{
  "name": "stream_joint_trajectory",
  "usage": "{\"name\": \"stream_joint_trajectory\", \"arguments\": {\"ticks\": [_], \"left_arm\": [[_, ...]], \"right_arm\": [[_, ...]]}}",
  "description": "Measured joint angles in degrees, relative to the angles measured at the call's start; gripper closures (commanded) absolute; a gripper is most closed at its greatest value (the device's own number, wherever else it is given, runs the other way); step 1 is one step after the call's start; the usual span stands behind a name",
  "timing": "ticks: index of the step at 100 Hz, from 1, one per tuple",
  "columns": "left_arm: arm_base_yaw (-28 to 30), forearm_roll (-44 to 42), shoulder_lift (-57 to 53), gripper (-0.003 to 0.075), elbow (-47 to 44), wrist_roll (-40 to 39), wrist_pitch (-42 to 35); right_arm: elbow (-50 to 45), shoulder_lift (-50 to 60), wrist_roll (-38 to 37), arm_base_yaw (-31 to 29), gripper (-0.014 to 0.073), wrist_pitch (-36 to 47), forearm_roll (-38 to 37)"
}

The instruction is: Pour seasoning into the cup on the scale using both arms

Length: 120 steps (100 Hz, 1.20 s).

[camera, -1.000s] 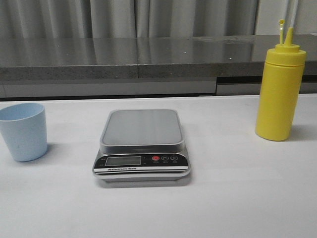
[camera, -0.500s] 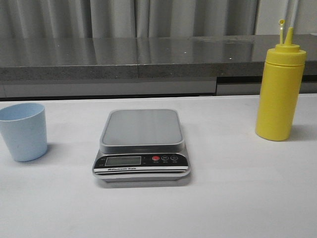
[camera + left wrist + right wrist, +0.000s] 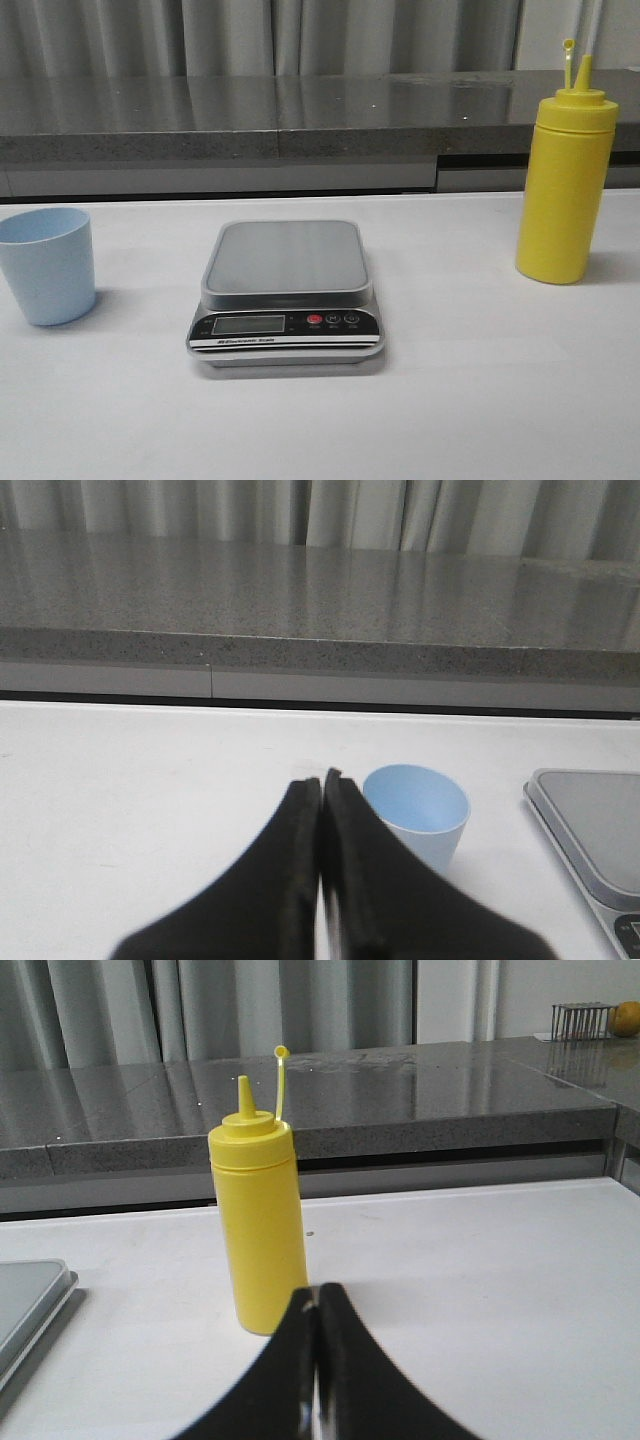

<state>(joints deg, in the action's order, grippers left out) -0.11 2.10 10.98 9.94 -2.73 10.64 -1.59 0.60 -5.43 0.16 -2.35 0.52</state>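
Observation:
The pale blue cup [image 3: 47, 265] stands empty on the white table at the far left, well apart from the scale [image 3: 287, 293] in the middle. The scale's grey platform is bare. The tall yellow seasoning bottle [image 3: 564, 185] stands upright at the right, its tethered cap hanging open beside the nozzle. Neither gripper shows in the front view. In the left wrist view my left gripper [image 3: 321, 777] is shut and empty, short of the cup [image 3: 420, 810]. In the right wrist view my right gripper [image 3: 319, 1289] is shut and empty, just in front of the bottle [image 3: 257, 1220].
A grey stone counter [image 3: 300, 115] runs along the back of the white table [image 3: 450, 400], with curtains behind it. A corner of the scale [image 3: 590, 830] shows in the left wrist view and another corner of the scale [image 3: 25, 1295] in the right wrist view.

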Motion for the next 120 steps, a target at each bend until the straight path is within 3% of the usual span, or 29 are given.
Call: {"name": "stream_joint_trajectory", "arguments": {"ticks": [48, 60, 79, 84, 120], "left_arm": [[0.00, 0.00, 35.16, 0.0731, 26.67, 0.00, 18.27], [0.00, 0.00, 43.66, 0.0619, 31.90, 0.95, 21.17], [0.00, 0.23, 55.53, 0.0265, 38.80, 3.78, 22.60], [0.00, 0.23, 58.04, 0.0213, 40.44, 4.00, 22.80], [0.00, 2.22, 77.06, 0.0210, 54.51, 4.16, 33.52]], "right_arm": [[0.00, 0.00, 0.00, 0.00, 0.0662, -0.05, 0.00], [0.00, 0.00, 0.00, 0.00, 0.0662, -0.05, 0.00], [0.00, 0.00, 0.00, 0.00, 0.0662, -0.05, 0.00], [0.00, 0.00, 0.00, 0.00, 0.0662, -0.05, 0.00], [0.00, 0.00, 0.00, 0.00, 0.0662, -0.05, 0.00]]}}
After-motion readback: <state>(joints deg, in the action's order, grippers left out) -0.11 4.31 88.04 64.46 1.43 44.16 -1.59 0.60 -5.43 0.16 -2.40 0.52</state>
